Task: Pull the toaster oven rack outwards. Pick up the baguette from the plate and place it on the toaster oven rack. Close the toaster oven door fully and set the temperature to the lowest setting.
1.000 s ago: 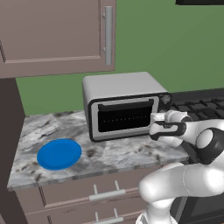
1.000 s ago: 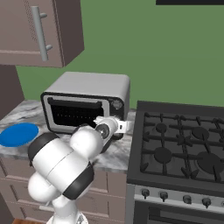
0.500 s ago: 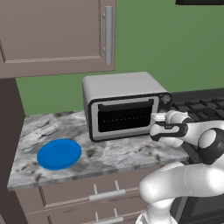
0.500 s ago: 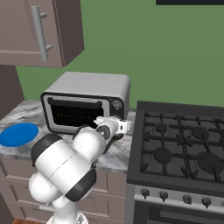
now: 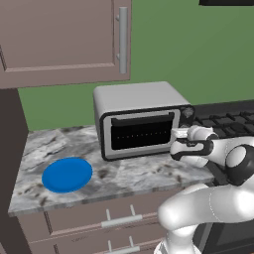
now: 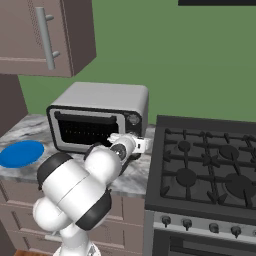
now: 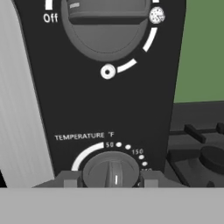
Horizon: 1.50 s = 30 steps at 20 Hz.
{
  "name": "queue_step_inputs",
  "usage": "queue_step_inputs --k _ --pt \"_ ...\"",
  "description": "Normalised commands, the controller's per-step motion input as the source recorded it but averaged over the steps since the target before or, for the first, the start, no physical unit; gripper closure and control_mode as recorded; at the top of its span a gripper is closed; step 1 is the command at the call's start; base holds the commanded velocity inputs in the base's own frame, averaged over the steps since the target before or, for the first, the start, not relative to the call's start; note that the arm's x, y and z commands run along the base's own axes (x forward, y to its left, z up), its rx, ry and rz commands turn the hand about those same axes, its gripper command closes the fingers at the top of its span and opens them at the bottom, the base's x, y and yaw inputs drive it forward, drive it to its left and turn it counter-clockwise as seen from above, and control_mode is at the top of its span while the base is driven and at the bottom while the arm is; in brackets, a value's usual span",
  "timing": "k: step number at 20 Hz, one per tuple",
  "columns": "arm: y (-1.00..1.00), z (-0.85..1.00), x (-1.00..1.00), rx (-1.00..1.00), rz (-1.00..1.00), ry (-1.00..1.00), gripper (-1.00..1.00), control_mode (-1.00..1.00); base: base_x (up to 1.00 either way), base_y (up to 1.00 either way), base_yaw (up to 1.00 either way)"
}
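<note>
The toaster oven door (image 5: 144, 134) looks closed, and the blue plate (image 5: 67, 174) near the countertop's left front edge is bare, so I judge the baguette is inside and only the temperature setting remains. My gripper (image 7: 111, 178) sits at the toaster oven's (image 6: 107, 107) right-hand control column, straddling the temperature knob (image 7: 111, 170); I cannot tell if my fingers (image 7: 70, 179) are clamping it.

arm: we reach forward, elbow bent, forearm level | wrist: level, aimed ahead | gripper (image 7: 111, 178): fingers (image 7: 71, 178) sit either side of a round knob; we cannot tell if they pinch
</note>
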Motion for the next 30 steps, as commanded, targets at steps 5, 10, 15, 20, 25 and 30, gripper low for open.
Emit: queue_step_inputs --k 5,10,15,20,25,30 --pt "0.00 0.00 0.00 -0.01 0.00 0.00 1.00 -1.00 0.00 0.00 0.00" --pt "0.00 0.03 0.00 -0.13 0.00 0.00 1.00 -1.00 0.00 0.00 0.00" --pt "0.00 0.16 0.00 -0.30 0.01 0.00 1.00 -1.00 0.00 0.00 0.00" --pt "0.11 0.07 0.00 -0.41 0.00 0.00 1.00 -1.00 0.00 0.00 0.00" --pt "0.51 0.00 0.00 -0.53 -0.03 0.03 1.00 -1.00 0.00 0.00 0.00" --pt "0.64 0.00 0.00 -0.62 -0.01 0.01 1.00 -1.00 0.00 0.00 0.00"
